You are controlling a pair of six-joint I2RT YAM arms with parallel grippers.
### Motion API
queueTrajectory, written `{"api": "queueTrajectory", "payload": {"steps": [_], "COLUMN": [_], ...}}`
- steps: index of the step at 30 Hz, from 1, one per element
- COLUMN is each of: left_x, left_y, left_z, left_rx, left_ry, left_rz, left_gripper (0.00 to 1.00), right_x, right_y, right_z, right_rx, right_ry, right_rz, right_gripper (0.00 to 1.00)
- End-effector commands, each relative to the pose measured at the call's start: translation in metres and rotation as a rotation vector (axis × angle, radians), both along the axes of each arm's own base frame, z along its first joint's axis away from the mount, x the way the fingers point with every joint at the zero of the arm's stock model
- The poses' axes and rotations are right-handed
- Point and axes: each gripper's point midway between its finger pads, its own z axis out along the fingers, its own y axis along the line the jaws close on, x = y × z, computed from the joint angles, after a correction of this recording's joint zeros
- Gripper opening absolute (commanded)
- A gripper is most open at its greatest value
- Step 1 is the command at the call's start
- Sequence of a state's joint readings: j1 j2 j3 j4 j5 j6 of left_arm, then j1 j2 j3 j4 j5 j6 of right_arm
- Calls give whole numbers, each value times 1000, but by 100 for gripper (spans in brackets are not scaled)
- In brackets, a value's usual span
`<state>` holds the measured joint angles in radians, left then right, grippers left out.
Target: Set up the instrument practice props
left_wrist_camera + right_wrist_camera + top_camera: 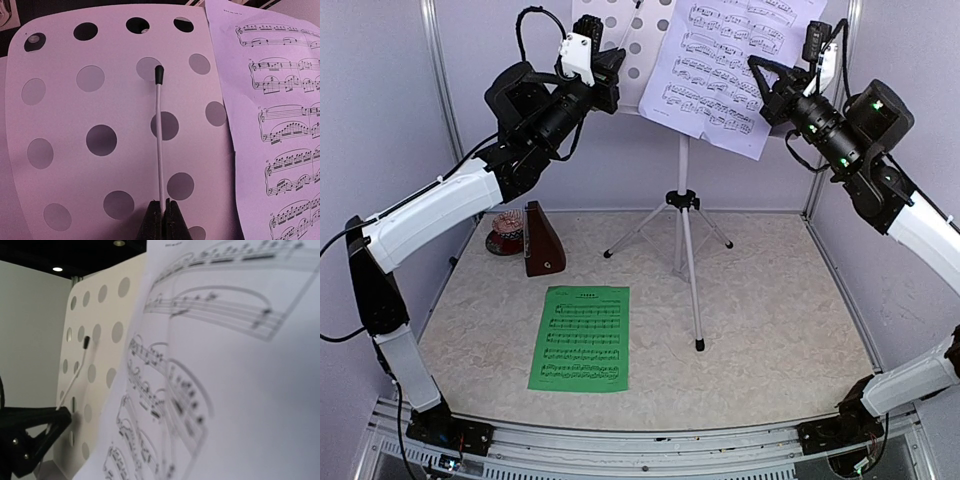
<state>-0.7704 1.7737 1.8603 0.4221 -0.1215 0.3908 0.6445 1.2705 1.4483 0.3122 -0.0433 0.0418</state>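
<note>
left gripper clamped on wire; swing it gently over sheet. right gripper closed, apparently pinching sheet.

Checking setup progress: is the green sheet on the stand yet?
No, the green sheet lies flat on the table, in front of the music stand.

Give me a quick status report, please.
Left gripper shut on stand's page-holder wire. Right gripper shut on lavender sheet, at desk. Green sheet, metronome on table.
</note>
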Motion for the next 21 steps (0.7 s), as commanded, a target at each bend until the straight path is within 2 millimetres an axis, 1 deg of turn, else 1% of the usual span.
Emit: {"api": "queueTrajectory", "payload": {"steps": [1, 4, 8, 12, 19, 21], "left_x": [-29, -31, -35, -39, -43, -44], "left_y": [41, 45, 35, 30, 21, 18], "left_z": [52, 51, 46, 43, 42, 41], "left_rx": [-207, -239, -204, -184, -148, -137], "left_ry": [-100, -108, -120, -136, -146, -147], "left_rz": [-81, -149, -208, -235, -271, -278], "left_gripper": [0, 0, 0, 0, 0, 0], "right_x": [3, 3, 3, 4, 14, 15], "right_y": [-9, -9, -3, 7, 24, 29], "right_z": [10, 11, 15, 21, 28, 33], "right_rx": [13, 8, -2, -16, -50, -60], "right_ry": [-23, -26, -41, -60, -81, -96], "right_rz": [-36, -36, -11, 26, 60, 70], "right_gripper": [0, 0, 0, 0, 0, 0]}}
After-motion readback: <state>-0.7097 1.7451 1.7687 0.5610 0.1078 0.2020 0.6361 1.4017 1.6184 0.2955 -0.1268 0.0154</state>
